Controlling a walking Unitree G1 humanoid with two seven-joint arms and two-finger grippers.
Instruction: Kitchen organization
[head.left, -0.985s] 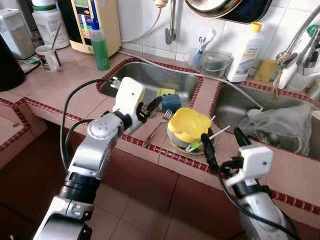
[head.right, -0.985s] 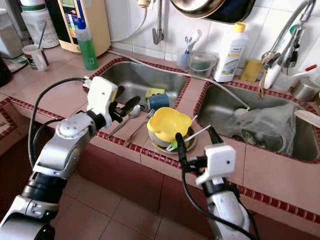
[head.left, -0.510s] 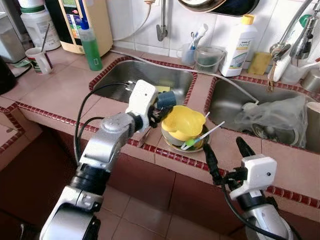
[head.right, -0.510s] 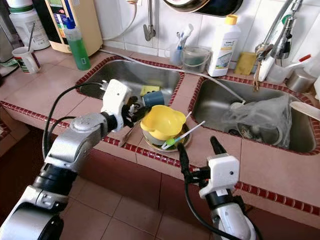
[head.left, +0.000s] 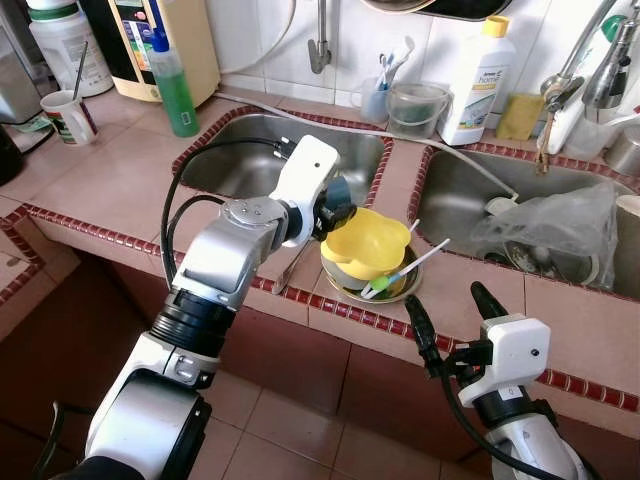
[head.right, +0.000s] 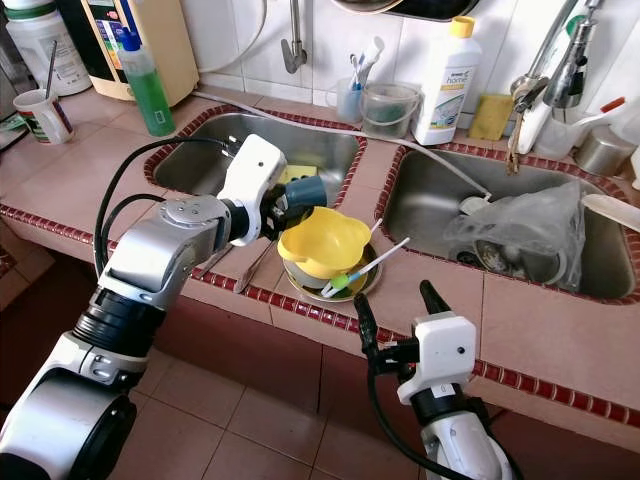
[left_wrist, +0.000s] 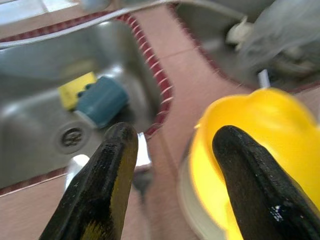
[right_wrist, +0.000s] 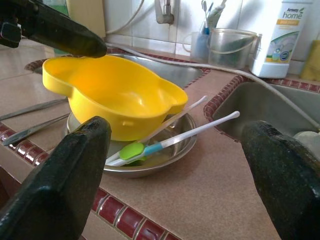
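A yellow bowl (head.left: 375, 240) rests in a shallow steel dish (right_wrist: 165, 156) on the tiled strip between two sinks. Two white sticks joined by a green clip lie in the dish beside it. My left gripper (left_wrist: 175, 135) is open at the bowl's left rim, with one finger over the bowl and the other outside it. My right gripper (head.left: 445, 300) is open and holds nothing. It hovers just off the counter's front edge and faces the bowl. A blue cup (left_wrist: 102, 100) and a yellow sponge (left_wrist: 75, 90) lie in the left sink.
A spoon (right_wrist: 30, 107) and a fork (right_wrist: 30, 131) lie on the counter left of the dish. The right sink (head.left: 450, 215) holds a crumpled plastic bag (head.left: 560, 225). Along the back stand a green soap bottle (head.left: 175, 85), a white detergent bottle (head.left: 480, 70) and a mug (head.left: 68, 115).
My left gripper has moved right from above the cutlery to the yellow bowl's rim. The head camera has shifted, and the right gripper stays open by the counter edge.
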